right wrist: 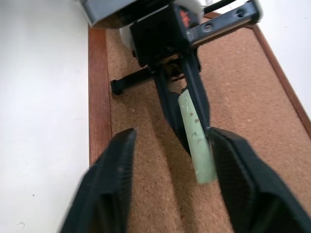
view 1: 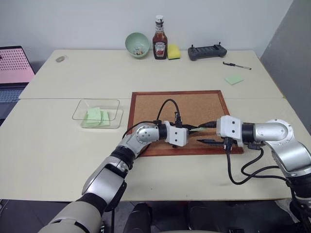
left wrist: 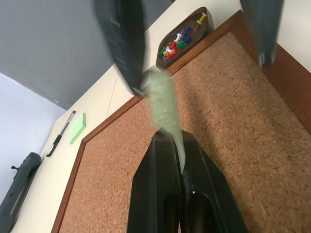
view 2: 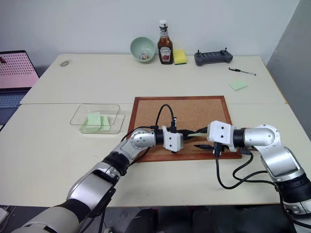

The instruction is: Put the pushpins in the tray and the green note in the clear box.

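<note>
Each arm consists of rounded silver-grey shell segments joined by black cylindrical joints. A white, boxy wrist housing terminates each arm. The left gripper (view 1: 190,129) and right gripper (view 1: 206,134) each carry two slim black fingers. Black cables loop externally: one arcs above the left wrist housing, others hang below the right forearm.
</note>
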